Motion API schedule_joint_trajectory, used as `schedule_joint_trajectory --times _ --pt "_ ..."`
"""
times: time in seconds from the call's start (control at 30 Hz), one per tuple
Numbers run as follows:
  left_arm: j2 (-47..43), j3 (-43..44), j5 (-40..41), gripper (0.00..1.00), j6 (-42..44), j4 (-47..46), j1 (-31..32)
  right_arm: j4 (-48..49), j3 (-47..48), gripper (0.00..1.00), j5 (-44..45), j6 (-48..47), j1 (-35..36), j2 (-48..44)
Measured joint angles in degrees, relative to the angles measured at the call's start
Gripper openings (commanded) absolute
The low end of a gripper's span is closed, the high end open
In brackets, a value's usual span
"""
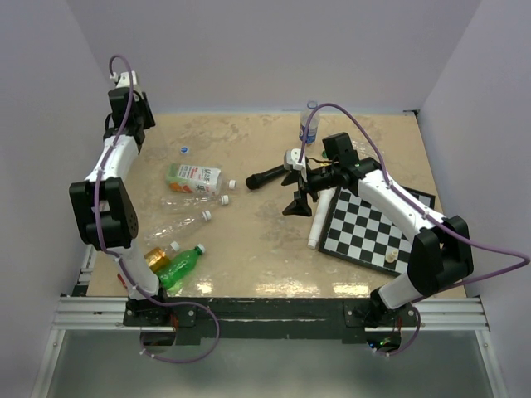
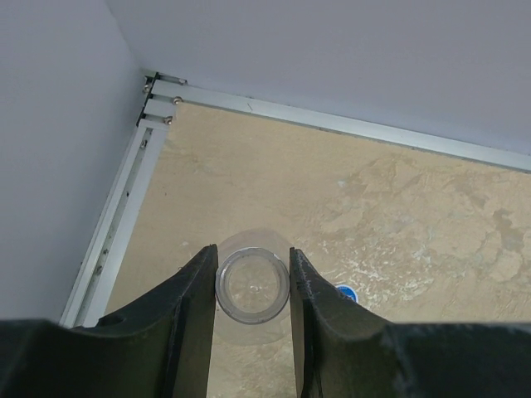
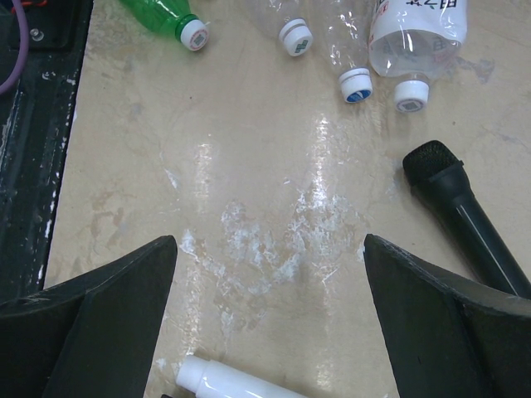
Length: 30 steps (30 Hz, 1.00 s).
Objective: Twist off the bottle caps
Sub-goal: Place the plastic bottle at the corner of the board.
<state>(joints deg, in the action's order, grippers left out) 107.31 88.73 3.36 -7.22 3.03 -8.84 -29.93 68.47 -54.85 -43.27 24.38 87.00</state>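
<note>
While my left gripper [image 2: 250,255] is clamped on a clear bottle [image 2: 252,290], seen end-on, in the far left corner, the capped bottles [image 3: 415,33] lie left of my wide-open right gripper [image 3: 270,240], caps [image 3: 411,94] pointing right toward it, the nearer arm by my reckoning.

Left on the table [image 1: 249,249], bottles [image 1: 195,178]; right, a chessboard [image 1: 369,224]; between them a microphone [image 1: 265,177]; behind it an upright bottle [image 1: 309,128]
</note>
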Motion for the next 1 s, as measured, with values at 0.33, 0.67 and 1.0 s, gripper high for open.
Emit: schedule_joint_trajectory --times 0.33,0.67,1.0 --pt "0.04 -3.39 -0.15 0.47 0.85 -5.09 0.02 0.00 -0.02 0.98 0.00 -0.33 0.00 0.00" --pt "-0.07 -4.70 -0.13 0.71 0.76 -4.63 0.00 0.00 -0.02 0.98 0.04 -0.44 0.00 0.00" --pt "-3.82 -4.74 -0.09 0.99 0.33 -2.99 0.00 0.00 -0.02 0.98 0.11 -0.74 0.00 0.00"
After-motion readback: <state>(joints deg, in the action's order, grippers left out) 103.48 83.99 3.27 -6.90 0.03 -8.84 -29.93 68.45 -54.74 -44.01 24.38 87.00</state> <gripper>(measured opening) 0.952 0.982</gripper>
